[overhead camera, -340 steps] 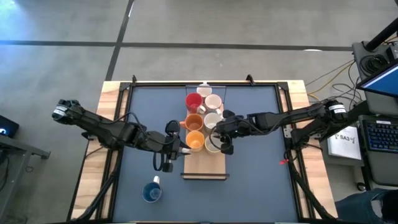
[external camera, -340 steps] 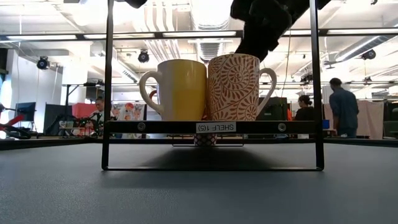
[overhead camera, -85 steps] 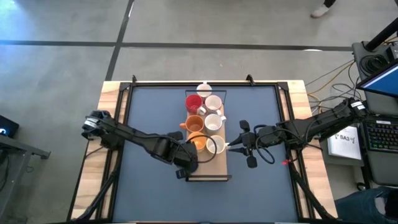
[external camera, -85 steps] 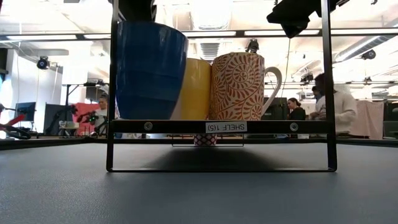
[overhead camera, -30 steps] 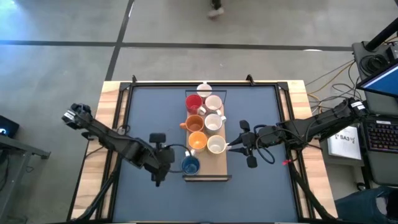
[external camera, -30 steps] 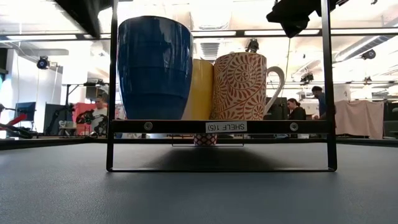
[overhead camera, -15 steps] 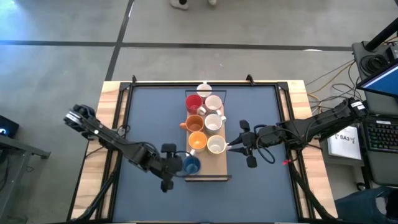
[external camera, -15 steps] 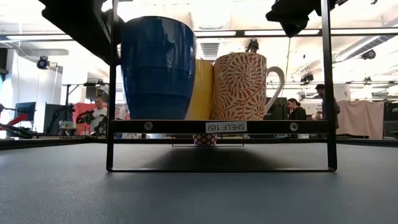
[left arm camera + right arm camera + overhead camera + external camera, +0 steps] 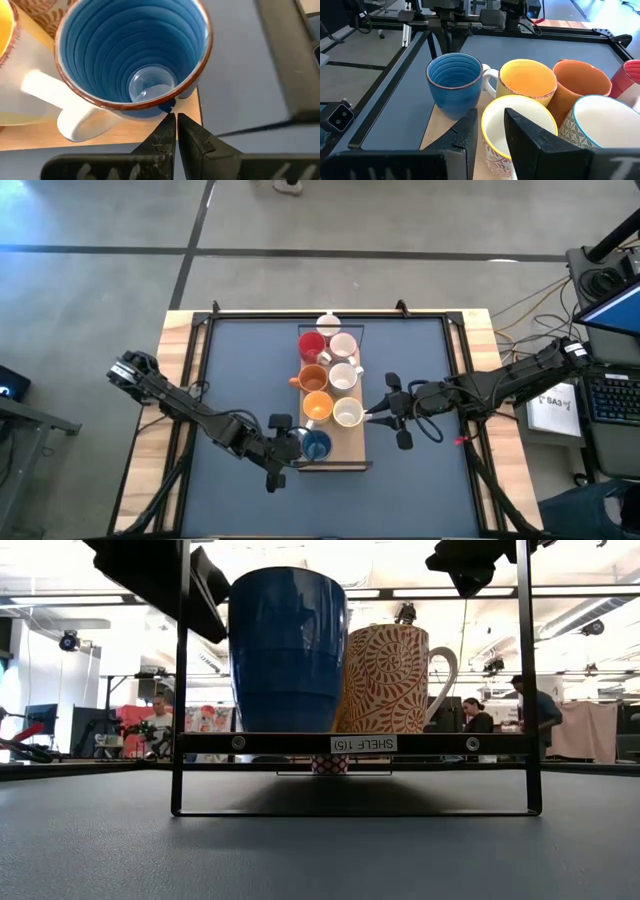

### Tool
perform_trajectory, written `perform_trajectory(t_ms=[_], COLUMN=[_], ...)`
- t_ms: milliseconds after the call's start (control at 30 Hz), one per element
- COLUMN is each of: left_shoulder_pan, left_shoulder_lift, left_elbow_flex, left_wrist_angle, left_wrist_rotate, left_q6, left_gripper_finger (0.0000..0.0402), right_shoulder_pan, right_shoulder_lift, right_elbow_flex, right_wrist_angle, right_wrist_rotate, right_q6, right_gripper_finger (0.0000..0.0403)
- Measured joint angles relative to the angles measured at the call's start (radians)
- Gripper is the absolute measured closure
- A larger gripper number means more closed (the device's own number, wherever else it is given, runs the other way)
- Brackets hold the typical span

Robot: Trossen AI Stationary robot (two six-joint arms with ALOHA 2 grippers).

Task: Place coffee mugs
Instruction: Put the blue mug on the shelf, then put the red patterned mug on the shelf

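The blue mug [image 9: 316, 445] is glazed ceramic, ringed inside with concentric ridges, brown at the rim, with a white handle [image 9: 65, 105]; it stands upright on the near end of the pale wooden shelf board [image 9: 340, 452], in front of the yellow-orange mug [image 9: 316, 407] and beside the cream mug [image 9: 347, 414] with its swirled orange pattern; further back in two rows sit an orange mug [image 9: 312, 378], a red mug [image 9: 311, 344] and three white mugs [image 9: 342, 360]; the shelf has a thin black metal frame [image 9: 180, 690] and a small label [image 9: 363, 744]. The left gripper [image 9: 284, 451] sits just left of the blue mug, its dark fingers [image 9: 162, 137] pressed nearly together against the mug's outer wall, grasping nothing; half a second ago the mug stood slightly further left and the gripper with it, so both have moved right. The right gripper [image 9: 380, 413] waits just right of the cream mug, jaws narrowly parted and empty, unchanged. The table [image 9: 240, 360] is matte dark blue-grey with light wood borders; beyond it lies a bright workshop with ceiling lights and people [image 9: 535, 710] standing far off.
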Motion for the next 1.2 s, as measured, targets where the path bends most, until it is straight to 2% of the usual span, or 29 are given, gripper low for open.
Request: perform_trajectory(t_ms=[267,567,933,1200], left_shoulder_pan=[0.006,0.006,0.017,0.058], left_shoulder_lift=[0.011,-0.042,-0.185,-0.275], left_elbow_flex=[0.000,0.000,0.000,0.000], left_wrist_angle=[0.020,-0.059,-0.031,-0.024], left_wrist_rotate=[0.001,0.003,-0.035,-0.156], left_q6=[0.008,0.005,0.211,0.344], left_gripper_finger=[0.0402,0.0402,0.0401,0.0401], right_shoulder_pan=[0.000,0.000,-0.027,-0.110], right_shoulder_lift=[0.000,0.000,0.000,0.000], right_elbow_flex=[0.000,-0.002,-0.018,-0.018], right_wrist_angle=[0.000,0.000,0.000,0.000], right_wrist_rotate=[0.000,0.000,0.050,0.051], right_q6=[0.005,-0.012,-0.060,-0.054], right_gripper_finger=[0.0316,0.0316,0.0316,0.0317])
